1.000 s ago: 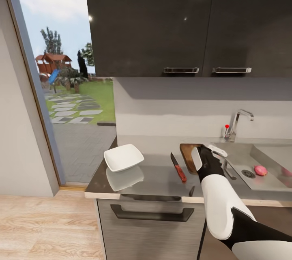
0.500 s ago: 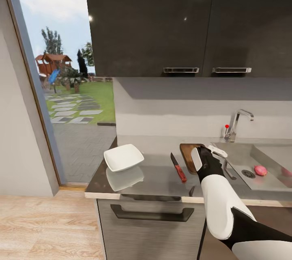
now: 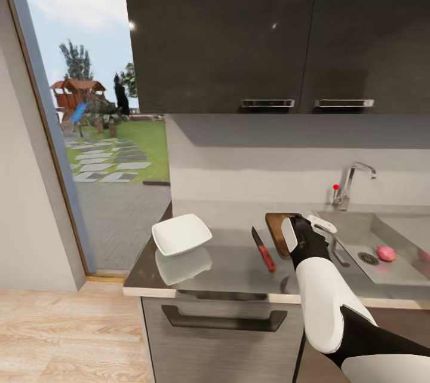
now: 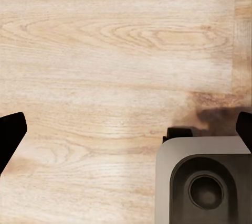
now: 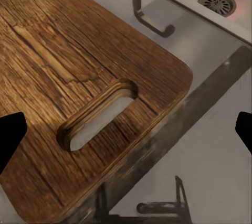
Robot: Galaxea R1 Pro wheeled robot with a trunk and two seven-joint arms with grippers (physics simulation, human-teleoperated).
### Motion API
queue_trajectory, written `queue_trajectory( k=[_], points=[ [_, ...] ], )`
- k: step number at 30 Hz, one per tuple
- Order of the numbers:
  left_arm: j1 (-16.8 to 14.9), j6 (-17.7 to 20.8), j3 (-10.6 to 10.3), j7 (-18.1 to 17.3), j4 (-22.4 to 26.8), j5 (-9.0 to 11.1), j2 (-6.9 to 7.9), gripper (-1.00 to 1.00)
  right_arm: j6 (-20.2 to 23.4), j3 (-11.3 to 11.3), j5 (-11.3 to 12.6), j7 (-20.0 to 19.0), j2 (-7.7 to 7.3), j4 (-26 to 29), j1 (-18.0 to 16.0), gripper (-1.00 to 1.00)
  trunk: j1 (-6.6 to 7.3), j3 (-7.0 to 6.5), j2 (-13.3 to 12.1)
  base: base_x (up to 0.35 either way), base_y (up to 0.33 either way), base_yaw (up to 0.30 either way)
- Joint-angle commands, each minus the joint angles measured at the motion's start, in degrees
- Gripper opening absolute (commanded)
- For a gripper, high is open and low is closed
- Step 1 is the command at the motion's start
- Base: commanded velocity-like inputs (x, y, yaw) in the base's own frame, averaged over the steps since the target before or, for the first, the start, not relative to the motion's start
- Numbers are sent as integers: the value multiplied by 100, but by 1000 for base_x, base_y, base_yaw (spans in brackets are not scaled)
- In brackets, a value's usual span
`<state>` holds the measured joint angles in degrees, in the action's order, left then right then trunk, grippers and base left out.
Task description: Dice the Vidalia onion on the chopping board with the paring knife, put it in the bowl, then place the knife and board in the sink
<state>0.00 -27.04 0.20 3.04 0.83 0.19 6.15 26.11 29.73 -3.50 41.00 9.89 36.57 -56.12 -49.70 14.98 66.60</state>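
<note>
The Vidalia onion (image 3: 386,253) sits in the sink (image 3: 399,232) beside the drain. Left of the basin, the right gripper (image 3: 307,232) hangs over the chopping board (image 3: 276,227), fingers spread wide, holding nothing. Paring knife (image 3: 263,248) and bowl (image 3: 181,234) lie on the countertop (image 3: 233,266). The left gripper (image 4: 126,129), fingers apart, faces wooden floor (image 4: 105,51).

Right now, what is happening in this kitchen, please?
The robot stands at the countertop with its right gripper open, hovering over the chopping board and holding nothing. The Vidalia onion lies in the sink near the drain, not yet taken out. The paring knife lies on the counter just left of the board, and the white bowl sits further left, empty. The left wrist view looks down at the wooden floor.
</note>
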Motion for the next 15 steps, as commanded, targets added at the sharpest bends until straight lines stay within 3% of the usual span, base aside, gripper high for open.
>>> queue_trajectory(
  k=[1,9,15],
  points=[
    [0,-11,-2,13,5,0,0,100,43,24,-37,-5,7,7,-5,100,-2,7,4,187,0,0],
    [0,-11,-2,13,5,-1,0,100,-73,31,-37,-4,0,-109,-6,100,-2,7,4,200,0,0],
    [0,-11,-2,13,5,1,0,100,-239,32,-41,4,-81,-158,-5,100,-2,7,4,53,0,0]
  ],
)
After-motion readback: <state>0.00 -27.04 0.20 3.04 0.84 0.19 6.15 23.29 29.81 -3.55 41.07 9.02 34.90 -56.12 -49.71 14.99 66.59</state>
